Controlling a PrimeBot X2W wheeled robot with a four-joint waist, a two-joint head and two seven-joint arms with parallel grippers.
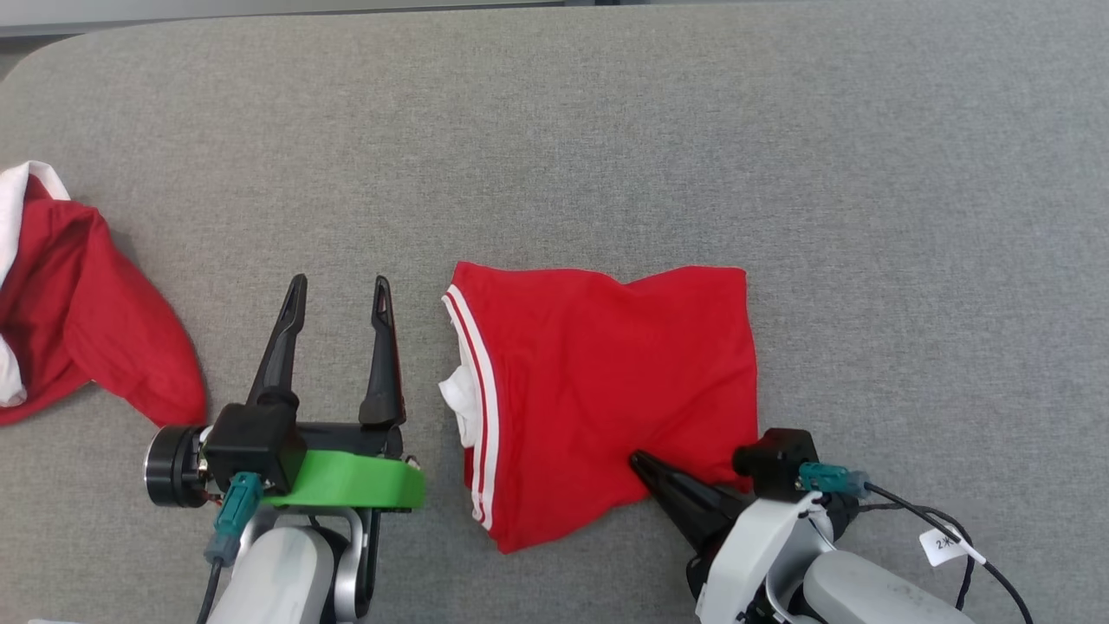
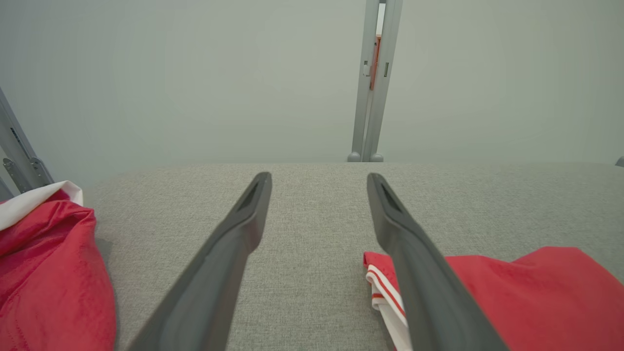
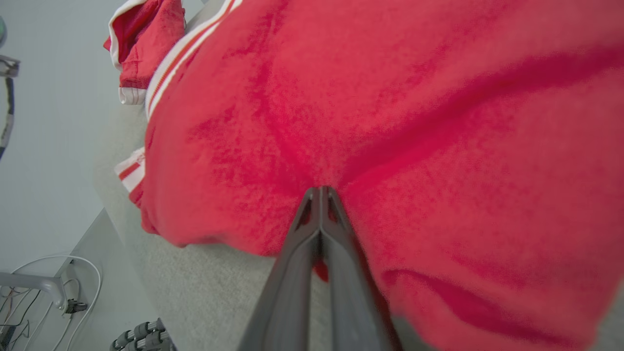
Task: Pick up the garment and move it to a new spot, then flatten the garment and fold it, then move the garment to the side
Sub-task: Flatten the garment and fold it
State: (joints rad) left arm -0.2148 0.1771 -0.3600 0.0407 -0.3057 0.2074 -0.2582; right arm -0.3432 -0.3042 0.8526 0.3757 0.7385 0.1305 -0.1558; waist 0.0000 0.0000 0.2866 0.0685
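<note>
A red garment with white stripes along its left hem lies folded in the middle of the grey table. My right gripper comes in from the lower right, shut on the garment's near edge; in the right wrist view the right gripper has its fingers pressed together with red cloth between and around them. My left gripper stands open just left of the garment, nothing between its fingers. In the left wrist view the left gripper hovers over bare table, and the garment's striped corner shows behind the right finger.
A second red and white garment lies bunched at the table's left edge, also the heap at the left of the left wrist view. A grey metal post rises behind the table's far edge. Cables lie on the floor beside the table.
</note>
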